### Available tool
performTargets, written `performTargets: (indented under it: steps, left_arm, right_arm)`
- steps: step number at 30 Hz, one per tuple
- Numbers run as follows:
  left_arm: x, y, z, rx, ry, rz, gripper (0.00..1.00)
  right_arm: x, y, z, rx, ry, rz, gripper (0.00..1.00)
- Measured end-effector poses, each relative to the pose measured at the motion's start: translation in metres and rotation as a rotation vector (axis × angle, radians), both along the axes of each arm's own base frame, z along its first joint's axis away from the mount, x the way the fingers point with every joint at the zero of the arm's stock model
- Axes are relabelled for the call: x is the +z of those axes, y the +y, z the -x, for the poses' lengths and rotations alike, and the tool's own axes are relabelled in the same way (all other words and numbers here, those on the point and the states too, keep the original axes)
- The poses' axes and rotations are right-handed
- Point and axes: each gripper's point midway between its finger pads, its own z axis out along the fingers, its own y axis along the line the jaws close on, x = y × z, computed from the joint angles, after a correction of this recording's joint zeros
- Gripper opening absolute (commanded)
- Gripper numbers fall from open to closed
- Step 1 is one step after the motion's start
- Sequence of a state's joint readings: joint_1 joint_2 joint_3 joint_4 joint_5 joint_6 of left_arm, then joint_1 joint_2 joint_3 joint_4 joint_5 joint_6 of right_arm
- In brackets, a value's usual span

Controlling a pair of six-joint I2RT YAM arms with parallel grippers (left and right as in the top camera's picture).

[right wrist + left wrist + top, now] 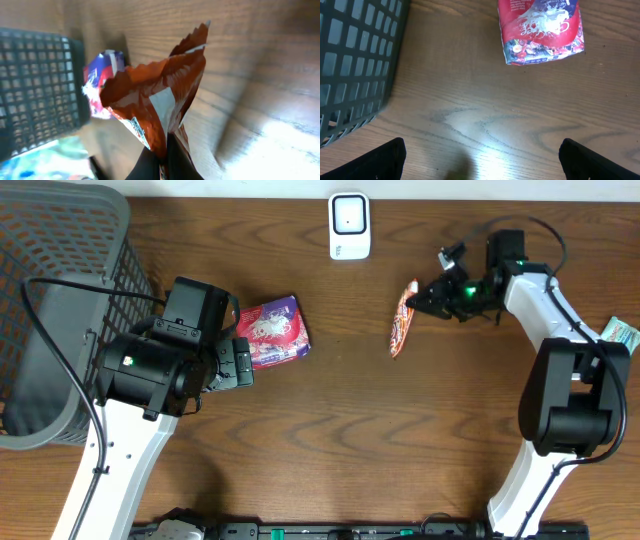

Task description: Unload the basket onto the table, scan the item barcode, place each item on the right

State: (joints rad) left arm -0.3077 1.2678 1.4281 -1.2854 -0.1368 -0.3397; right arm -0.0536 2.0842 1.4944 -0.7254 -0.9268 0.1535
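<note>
Grasp stage of the scanning task, as seen by someone standing at the table. The right gripper (418, 300), in the upper right of the overhead frame, is clamped shut on one end of the orange snack packet (402, 322); the packet hangs edge-on from it, and I cannot tell whether its far end touches the wooden table (400, 440). In the right wrist view the packet fills the centre, crumpled, with a pale printed panel facing the camera; no barcode can be made out there. The white scanner (349, 225) sits at the top centre of the overhead frame, well apart from the packet and to its left. The left gripper (480, 162) has its jaws spread wide and holds nothing; a purple-and-red packet (540, 31) lies flat at the top of its wrist view, beyond the fingers (390, 160); a grey basket (60, 310) fills the left edge. By my reading the pick-up is done. What remains is carrying the packet to the scanner and turning its barcode to face it.
</note>
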Motion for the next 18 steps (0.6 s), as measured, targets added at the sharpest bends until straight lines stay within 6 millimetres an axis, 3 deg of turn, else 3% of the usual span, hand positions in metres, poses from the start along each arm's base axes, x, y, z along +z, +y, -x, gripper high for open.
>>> performTargets:
  steps: [4, 8, 14, 18]
  left_arm:
    - [0.0, 0.0, 0.0, 0.0, 0.0, 0.0, 0.98]
    - [0.0, 0.0, 0.0, 0.0, 0.0, 0.0, 0.98]
    - [0.0, 0.0, 0.0, 0.0, 0.0, 0.0, 0.98]
    - [0.0, 0.0, 0.0, 0.0, 0.0, 0.0, 0.98]
  right_arm:
    - [-0.03, -0.011, 0.015, -0.031, 0.079, -0.025, 0.01]
    - [-0.066, -0.041, 0.029, -0.104, 0.186, 0.026, 0.01]
    - [-0.078, -0.1, 0.039, -0.24, 0.28, 0.099, 0.02]
    - [-0.069, -0.129, 0.046, -0.29, 0.346, 0.129, 0.33]
